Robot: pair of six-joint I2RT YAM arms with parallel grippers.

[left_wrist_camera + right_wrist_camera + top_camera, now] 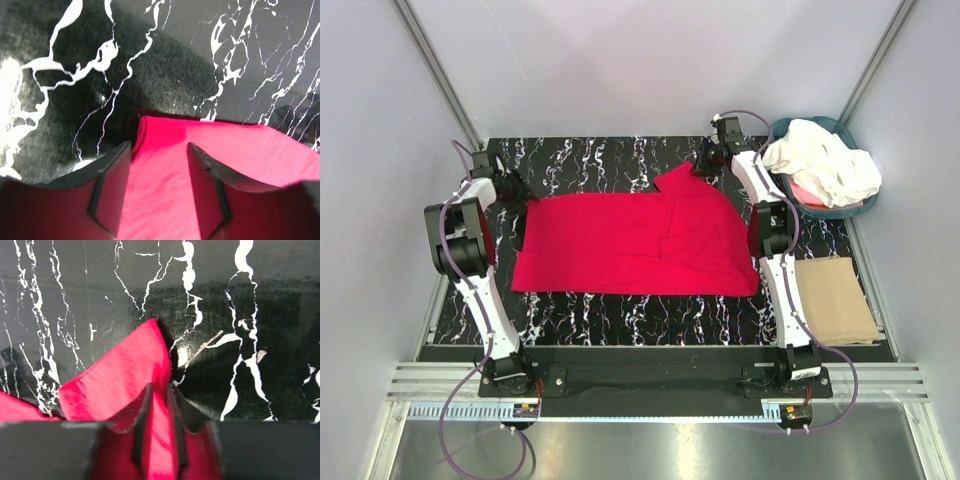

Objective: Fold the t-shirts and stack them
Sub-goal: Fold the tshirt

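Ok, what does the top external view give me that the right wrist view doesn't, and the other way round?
Only top external: the whole red t-shirt spread across the table, the cream-white shirts heaped in the teal basket at the far right, and the tan cardboard sheet nearer on that side.
Only right wrist: the right jaws closed narrowly on a raised peak of the red cloth.
Both: the red t-shirt and the black marbled table.
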